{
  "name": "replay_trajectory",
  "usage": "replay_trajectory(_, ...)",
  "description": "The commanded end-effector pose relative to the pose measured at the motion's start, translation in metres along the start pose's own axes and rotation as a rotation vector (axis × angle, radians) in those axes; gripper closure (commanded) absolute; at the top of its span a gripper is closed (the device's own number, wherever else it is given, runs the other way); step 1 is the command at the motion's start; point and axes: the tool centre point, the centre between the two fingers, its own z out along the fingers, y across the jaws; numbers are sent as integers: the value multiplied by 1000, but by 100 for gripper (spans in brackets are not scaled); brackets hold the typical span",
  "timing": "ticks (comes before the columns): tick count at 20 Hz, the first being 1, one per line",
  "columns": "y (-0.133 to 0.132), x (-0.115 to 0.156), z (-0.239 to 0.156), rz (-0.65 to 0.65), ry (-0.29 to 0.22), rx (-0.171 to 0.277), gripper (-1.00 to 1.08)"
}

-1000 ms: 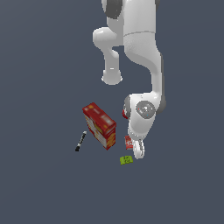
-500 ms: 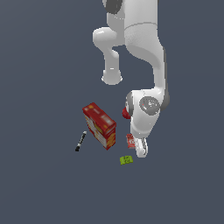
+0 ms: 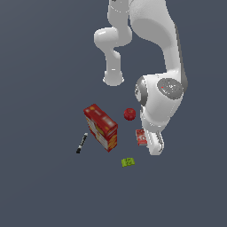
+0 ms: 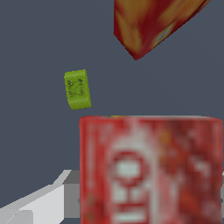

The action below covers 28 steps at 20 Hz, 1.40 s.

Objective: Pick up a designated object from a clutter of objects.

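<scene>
Low over the dark floor, the gripper [image 3: 154, 144] is holding the small box [image 3: 141, 137], which is showing just at the exterior view's left of the white hand. The jaws are pinching the box, though in the exterior view the fingers are being hidden by the hand, and in the wrist view the small box [image 4: 151, 170] is filling the lower right part of the frame, blurred, with only a grey-white piece of the gripper being seen beside it.

The ball [image 3: 129, 114] is sitting farther off, near the box but apart from it. The carton [image 3: 101, 127] is standing at the exterior view's left of the ball, tilted a little, and one blurred corner of the carton [image 4: 153, 24] is being caught by the wrist camera. The marker [image 3: 81, 143] is lying well apart at the far left. The green block [image 3: 128, 162] is resting nearer than the box; the green block [image 4: 78, 89] is also being shown in the wrist view, clear of the box.
</scene>
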Motion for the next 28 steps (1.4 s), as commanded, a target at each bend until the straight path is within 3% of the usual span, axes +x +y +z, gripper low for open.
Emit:
replay_trajectory(1,-3,-8,-28,0,0,0,108)
replay_trajectory(16,-26,-57,-185,0,1,0,108)
replay_trajectory(28,-38,-76,-245,0,0,0,108)
